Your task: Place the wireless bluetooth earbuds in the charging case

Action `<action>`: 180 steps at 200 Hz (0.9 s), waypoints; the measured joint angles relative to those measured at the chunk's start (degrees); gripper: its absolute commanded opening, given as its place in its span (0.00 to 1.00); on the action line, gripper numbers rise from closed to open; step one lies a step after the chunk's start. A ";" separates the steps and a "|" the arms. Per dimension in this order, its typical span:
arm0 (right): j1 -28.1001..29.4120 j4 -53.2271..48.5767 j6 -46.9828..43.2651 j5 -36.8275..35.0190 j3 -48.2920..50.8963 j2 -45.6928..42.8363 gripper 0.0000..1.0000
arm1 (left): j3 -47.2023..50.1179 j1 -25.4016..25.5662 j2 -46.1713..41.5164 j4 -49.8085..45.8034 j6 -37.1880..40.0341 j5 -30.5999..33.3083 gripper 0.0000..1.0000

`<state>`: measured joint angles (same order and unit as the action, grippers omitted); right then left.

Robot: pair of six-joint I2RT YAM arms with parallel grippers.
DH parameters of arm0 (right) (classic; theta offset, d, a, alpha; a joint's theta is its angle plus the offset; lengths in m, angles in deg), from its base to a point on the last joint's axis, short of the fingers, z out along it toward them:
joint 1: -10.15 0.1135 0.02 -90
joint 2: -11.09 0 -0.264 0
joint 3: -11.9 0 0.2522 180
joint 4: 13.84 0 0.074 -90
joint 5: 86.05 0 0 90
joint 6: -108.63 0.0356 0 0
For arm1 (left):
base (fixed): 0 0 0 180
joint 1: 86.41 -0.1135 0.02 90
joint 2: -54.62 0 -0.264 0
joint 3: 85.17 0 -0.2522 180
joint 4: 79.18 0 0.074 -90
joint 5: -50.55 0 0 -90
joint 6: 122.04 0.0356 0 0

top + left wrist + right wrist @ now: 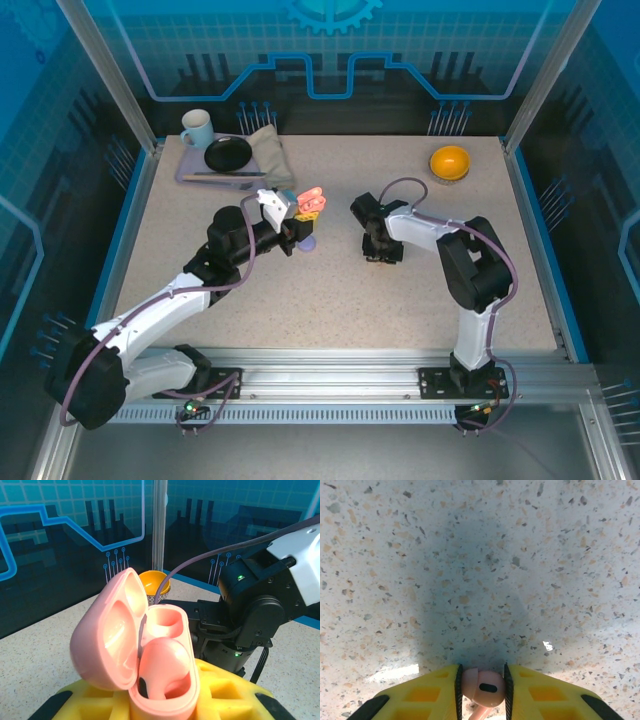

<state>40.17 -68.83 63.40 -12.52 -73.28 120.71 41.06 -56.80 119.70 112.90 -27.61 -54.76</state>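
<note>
My left gripper (pixel 300 222) is shut on a salmon-pink charging case (pixel 165 680), held above the table with its lid (pixel 107 635) swung open to the left. One pink earbud (pixel 167 665) sits in the case's near socket, and the far socket (pixel 165 622) is hollow. The case also appears as a pink shape (pixel 312 200) at the left gripper's tip. My right gripper (pixel 482 687) points down close to the speckled table, shut on a second pink earbud (pixel 484 686) squeezed between its black pads, with the stem hanging below. It hangs a little right of the case (pixel 381 252).
A small pale purple object (pixel 307 242) lies on the table just below the left gripper. An orange bowl (pixel 450 161) stands at the back right. At the back left, a tray (pixel 190 172) carries a mug (pixel 196 127), a black plate (pixel 228 153) and a cloth.
</note>
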 measured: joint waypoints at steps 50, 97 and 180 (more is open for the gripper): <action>-0.02 1.25 -0.24 -0.04 2.89 -3.06 0.28 | 0.00 -0.04 -0.24 -0.31 -0.02 0.02 0.00; -0.02 1.75 -1.29 -0.04 3.61 -10.88 0.28 | 0.00 -0.04 -1.75 -1.16 -0.04 -0.07 0.00; -0.04 6.67 -9.31 1.57 2.54 -32.37 0.31 | -0.02 -0.04 -2.95 -3.80 -1.09 -4.61 0.00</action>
<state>40.13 -62.16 54.09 -10.95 -70.74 88.34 41.04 -56.85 116.75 109.10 -28.71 -59.37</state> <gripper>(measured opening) 0.307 0.219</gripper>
